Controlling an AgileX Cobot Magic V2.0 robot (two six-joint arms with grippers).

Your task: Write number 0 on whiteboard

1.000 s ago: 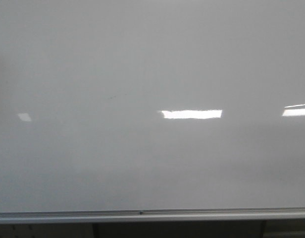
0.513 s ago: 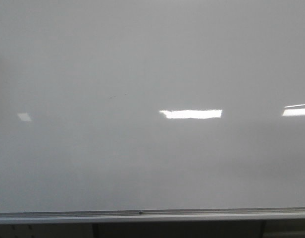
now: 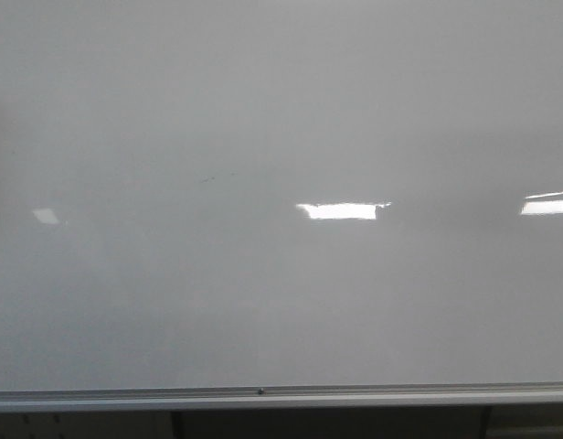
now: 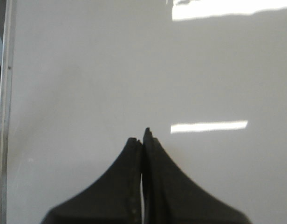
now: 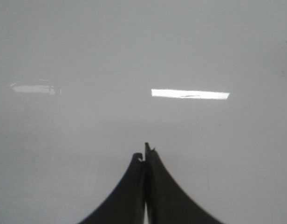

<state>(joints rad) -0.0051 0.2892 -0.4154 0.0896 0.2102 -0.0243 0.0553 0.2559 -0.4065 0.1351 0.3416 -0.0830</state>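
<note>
The whiteboard (image 3: 263,302) is a glossy pale grey board that fills the front view, with a silver rail (image 3: 263,397) along its lower edge. No drawn number 0 shows on it; only two tiny dark specks (image 3: 207,179) sit left of centre. Neither gripper shows in the front view. In the left wrist view my left gripper (image 4: 142,140) is shut and empty, facing the board (image 4: 87,84). In the right wrist view my right gripper (image 5: 144,154) is shut and empty, facing the board (image 5: 134,46). No marker shows.
Bright rectangular light glares (image 3: 341,210) lie on the board, another at the right edge (image 3: 547,205). The board's metal side rail (image 4: 6,93) shows in the left wrist view. A dark gap lies below the lower rail (image 3: 327,425).
The middle glare on the board has become shorter at its right end, as if something now shades it. Nothing else differs.
</note>
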